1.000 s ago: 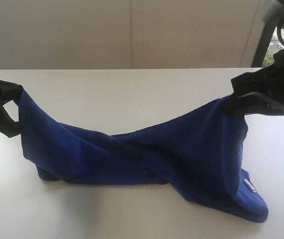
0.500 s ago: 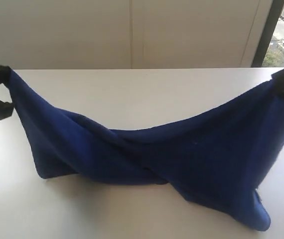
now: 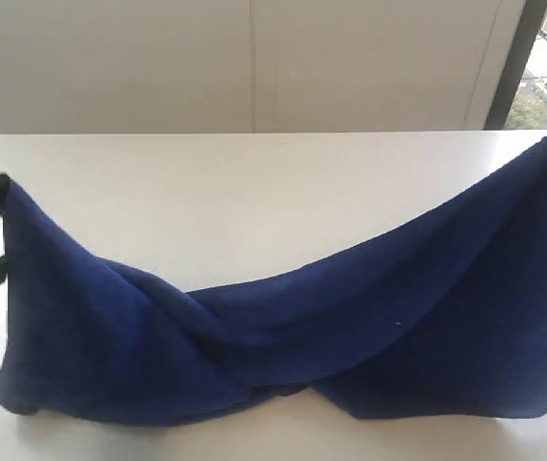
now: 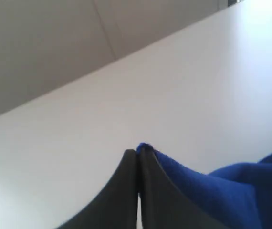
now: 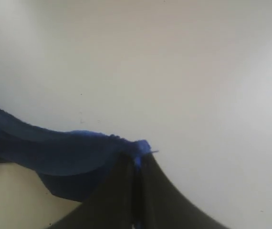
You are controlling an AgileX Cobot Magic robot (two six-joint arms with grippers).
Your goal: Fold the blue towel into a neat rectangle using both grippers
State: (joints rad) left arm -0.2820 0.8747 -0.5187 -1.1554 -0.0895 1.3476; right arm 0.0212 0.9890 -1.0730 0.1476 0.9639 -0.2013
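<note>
Left gripper [image 4: 137, 160] and right gripper [image 5: 136, 162], each clenched on a blue towel [image 3: 283, 336] corner, have spread apart above the table [image 3: 254, 182]; towel stretched but twisted, folding unstarted.

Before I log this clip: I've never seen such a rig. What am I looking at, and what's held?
A two-armed robot. The wide picture comes from a camera off the arms; the two close-ups come from a camera on each wrist, looking along its black jaws. The left gripper and right gripper are each shut on an end of the blue towel, holding it spread between them above a white table. The towel is twisted in the middle and its lower folds seem to rest on the table.
</note>
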